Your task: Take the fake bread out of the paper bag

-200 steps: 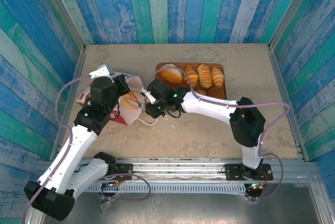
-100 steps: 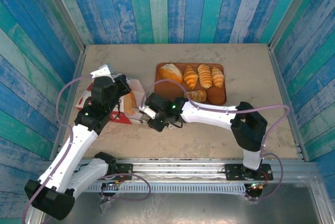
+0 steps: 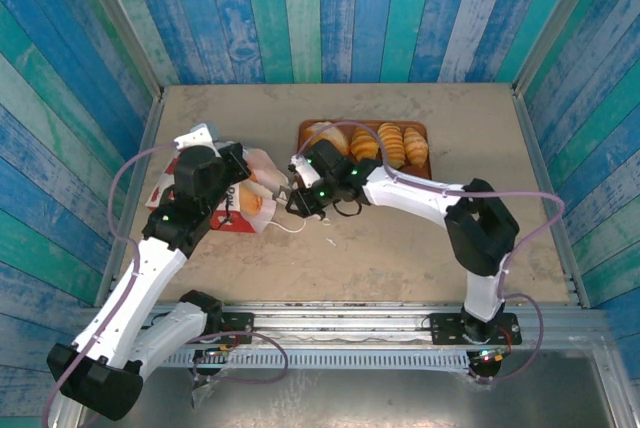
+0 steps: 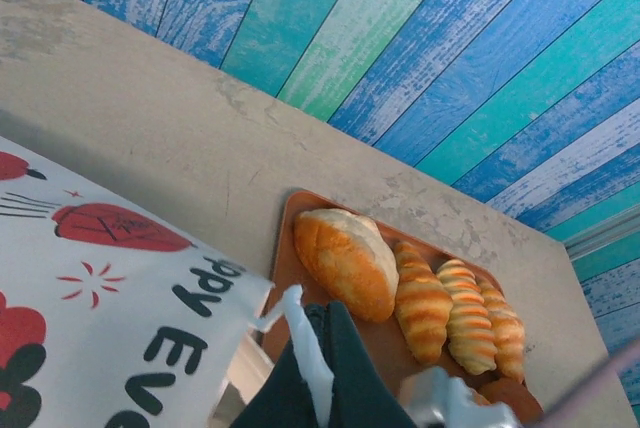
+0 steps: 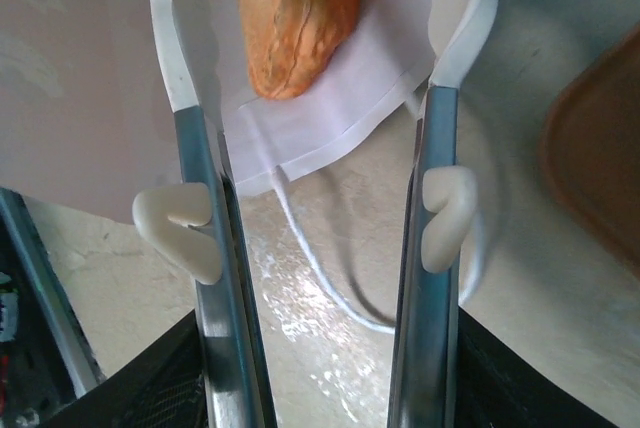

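Currently the bag (image 4: 90, 278) is seen lying on its side on the table (image 4: 150, 128), just left of the tray (image 5: 600, 138), with its mouth turned toward the right arm. The left gripper (image 4: 312, 326) is clenched – a white strip of the bag's upper edge is pinched between its dark fingers, and the mouth is kept raised by it.

The right gripper (image 3: 290, 195) is held at the mouth with its jaws released and spread apart. In the right wrist view one finger is placed on each side of the bag's white edge, and nothing is gripped between them. An orange-brown roll (image 5: 300, 8) is visible inside the bag, just ahead of those fingers and between them, with a gap left on both sides. A thin loop handle (image 5: 330, 278) is draped on the table below the mouth.

On the tray a pale bun (image 4: 345, 263) is set beside a row of croissants (image 4: 465, 313) – all well clear of the bag.
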Robot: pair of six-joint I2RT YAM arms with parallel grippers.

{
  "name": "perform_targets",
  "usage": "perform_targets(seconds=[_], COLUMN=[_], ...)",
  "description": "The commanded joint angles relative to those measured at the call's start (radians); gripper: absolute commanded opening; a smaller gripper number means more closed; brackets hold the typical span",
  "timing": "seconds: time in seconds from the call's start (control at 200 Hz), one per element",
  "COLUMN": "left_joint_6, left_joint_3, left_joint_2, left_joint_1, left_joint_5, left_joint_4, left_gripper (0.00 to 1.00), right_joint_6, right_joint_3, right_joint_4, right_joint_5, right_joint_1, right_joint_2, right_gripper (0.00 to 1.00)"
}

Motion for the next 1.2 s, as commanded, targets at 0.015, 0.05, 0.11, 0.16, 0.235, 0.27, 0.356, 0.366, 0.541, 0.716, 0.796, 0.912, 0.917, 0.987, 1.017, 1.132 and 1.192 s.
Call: perform_targets(seconds=[0.015,0.05,0.11,0.16,0.235,0.27,0.356,0.366,0.541,0.716,0.796,0.912,0.917,0.987,1.017,1.132,1.192], left_joint_6=[0.018,0.019,0.019,0.021,0.024,0.024,0.024,0.024,0.024,0.027,0.029,0.034,0.034,0.035,0.036,0.039,0.039], left_joint_3=[0.008,0.01,0.007,0.007,0.006,0.004,0.001,0.002,0.002,0.008,0.013,0.02,0.021,0.02,0.021,0.015,0.014], left_joint_2=[-0.004,-0.004,-0.007,-0.009,-0.011,-0.011,-0.009,-0.009,-0.009,-0.004,0.0,0.004,0.004,0.002,0.0,-0.006,-0.006], left_joint_1=[-0.002,-0.002,-0.002,-0.002,-0.002,-0.003,-0.002,-0.002,-0.002,-0.002,-0.002,-0.002,-0.003,-0.001,-0.002,-0.002,-0.002], left_joint_5=[0.014,0.014,0.015,0.016,0.014,0.014,0.01,0.01,0.003,0.007,0.008,0.014,0.014,0.014,0.014,0.005,0.003], left_joint_4=[0.024,0.024,0.024,0.024,0.023,0.022,0.023,0.022,0.019,0.015,0.011,0.007,0.006,0.004,0.002,0.0,0.0], left_gripper=[0.0,0.0,0.0,0.0,0.0,0.0,0.0,0.0,0.0,0.0,0.0,0.0,0.0,0.0,0.0,0.0,0.0], right_joint_6=[0.065,0.069,0.072,0.07,0.055,0.046,0.007,0.002,-0.1,-0.252,-0.345,-0.473,-0.478,-0.536,-0.562,-0.655,-0.68], right_joint_3=[0.063,0.075,0.086,0.093,0.098,0.097,0.099,0.1,0.08,0.07,0.07,0.057,0.057,0.045,0.032,-0.019,-0.041], right_joint_4=[0.027,0.024,0.024,0.023,0.027,0.027,0.004,0.0,-0.049,-0.074,-0.068,-0.04,-0.039,-0.023,-0.011,0.028,0.029], right_joint_5=[-0.101,-0.104,-0.108,-0.106,-0.13,-0.129,-0.077,-0.069,0.142,0.443,0.583,0.732,0.738,0.798,0.828,0.841,0.804], right_joint_1=[0.007,0.008,0.008,0.008,0.012,0.015,0.03,0.031,0.07,0.14,0.187,0.237,0.238,0.262,0.271,0.302,0.313], right_joint_2=[0.066,0.082,0.105,0.114,0.115,0.107,0.076,0.072,-0.02,-0.09,-0.094,-0.07,-0.069,-0.047,-0.04,-0.038,-0.044], right_gripper=[0.55,0.56,0.56,0.55,0.51,0.49,0.45,0.45,0.42,0.41,0.41,0.41,0.41,0.41,0.42,0.43,0.44])
